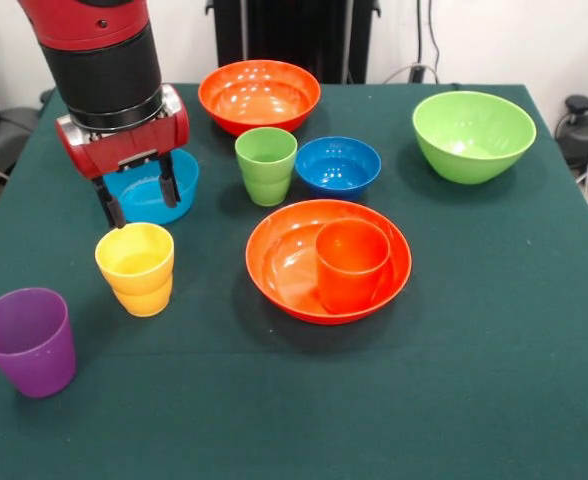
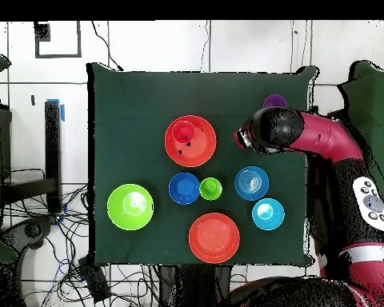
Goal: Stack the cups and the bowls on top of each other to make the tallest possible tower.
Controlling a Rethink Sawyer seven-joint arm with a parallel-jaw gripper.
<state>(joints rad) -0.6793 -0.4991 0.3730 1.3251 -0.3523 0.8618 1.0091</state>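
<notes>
My gripper (image 1: 139,203) hangs open just behind the yellow cup (image 1: 136,268), in front of a light blue bowl (image 1: 186,182), with nothing between its fingers. The purple cup (image 1: 26,342) stands alone at the near left. Upright between the far orange bowl (image 1: 259,95) and the dark blue bowl (image 1: 337,165) is the green cup (image 1: 266,165). The orange cup (image 1: 352,265) sits inside the near orange bowl (image 1: 274,270). At the far right rests the lime green bowl (image 1: 474,135). From overhead, the arm (image 2: 323,140) hides the yellow cup, and a second light blue bowl (image 2: 268,213) shows.
The dark green table (image 1: 454,380) carries everything. Its edges run close to the purple cup and the lime green bowl. Cables and equipment lie on the floor beyond the table's sides.
</notes>
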